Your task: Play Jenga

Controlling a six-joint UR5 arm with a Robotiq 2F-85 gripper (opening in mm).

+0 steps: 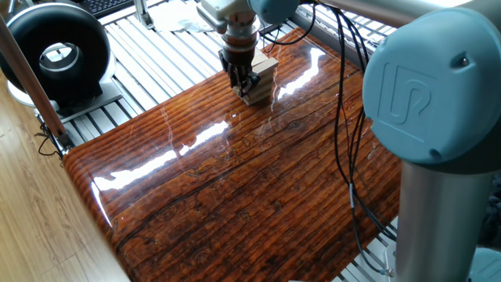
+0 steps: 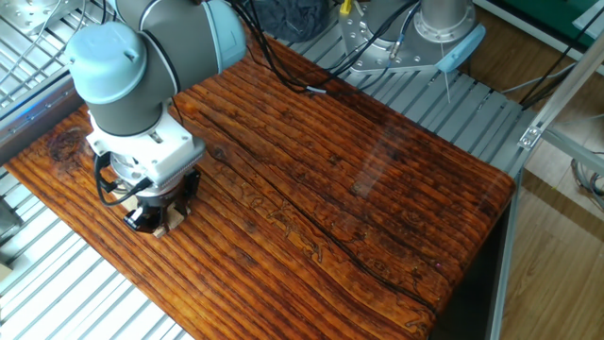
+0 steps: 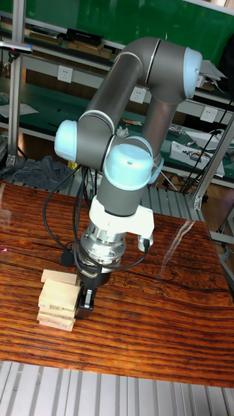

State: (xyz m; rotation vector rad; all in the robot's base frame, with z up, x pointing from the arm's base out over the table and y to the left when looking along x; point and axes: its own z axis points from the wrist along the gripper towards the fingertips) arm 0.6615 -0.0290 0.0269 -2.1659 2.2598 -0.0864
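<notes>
The Jenga tower is a small stack of pale wooden blocks in crosswise layers near the far edge of the dark striped tabletop. In the tall fixed view the tower has its top block skewed. My gripper points straight down and stands against the tower's right side at its lower layers. Seen from the one fixed view, the gripper is at the tower's left face. The wrist hides most of the tower in the other fixed view, where only a pale block end shows below the gripper. The finger gap is hidden.
A black round device stands on the slatted metal bench beyond the table's left edge. Black cables hang from the arm over the table's right side. A silver mount and more cables sit at the far edge.
</notes>
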